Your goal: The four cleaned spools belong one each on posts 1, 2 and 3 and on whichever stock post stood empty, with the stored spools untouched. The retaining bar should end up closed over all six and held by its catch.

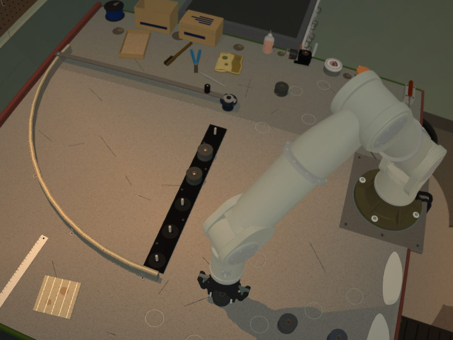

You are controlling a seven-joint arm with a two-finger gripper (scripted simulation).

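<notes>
The black post rack [184, 199] lies diagonally in the middle of the table, with two grey spools [205, 152] [194, 175] on its upper posts. The far end post and the three near posts stand bare. My gripper [222, 295] is low over the table near the rack's near end, closed around a dark spool [220, 298]. Other loose spools lie at the near edge [287, 323] [337, 335] and far up the table [281, 89]. The retaining bar [141, 74] is swung open toward the back, pivoting at a blue hub [228, 101].
Two cardboard boxes [156, 14] [201, 27] and a tray [134, 43] sit along the back with a brush, pliers and a bottle. A curved wooden rail [47, 190] arcs round the left. A ruler [22, 269] and a slatted pad [56, 296] lie at the near left.
</notes>
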